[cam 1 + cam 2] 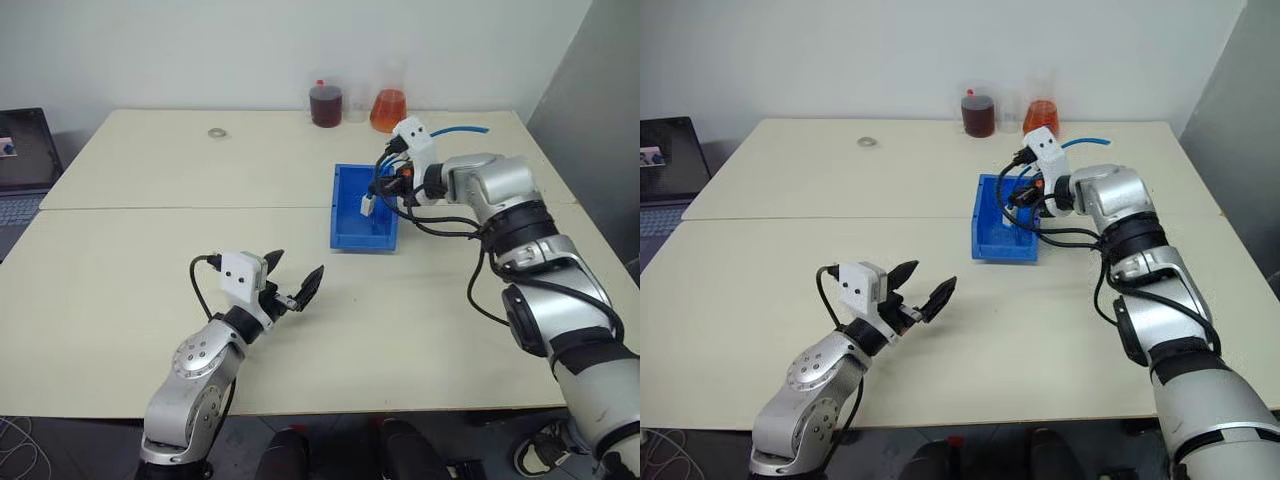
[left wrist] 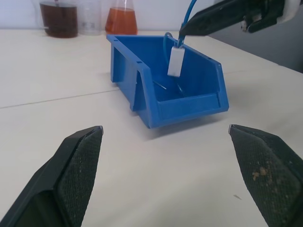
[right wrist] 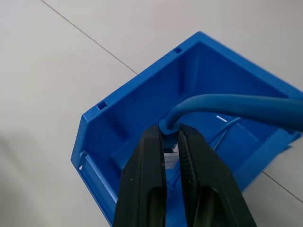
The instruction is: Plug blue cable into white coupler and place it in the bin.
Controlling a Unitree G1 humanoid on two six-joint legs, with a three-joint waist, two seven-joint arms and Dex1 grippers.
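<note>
Your right gripper (image 3: 171, 142) has its fingers pinched almost together on the blue cable (image 3: 227, 106), gripping it just behind the plug. The white coupler (image 2: 175, 62) hangs from that plug, already mated, suspended above the open interior of the bin (image 2: 214, 101) and clear of the bin floor. From the fingers, the cable arcs up and away over the arm. Your left gripper (image 1: 292, 283) has its fingers spread wide and holds nothing; it hovers above the table (image 1: 130, 250), well apart from the bin.

The plugging step appears complete; the step in hand is placement. For the next move, lower the coupler inside the bin walls, then part the right fingers. Expect the stiff cable to resist; its trailing length may need feeding in.
</note>
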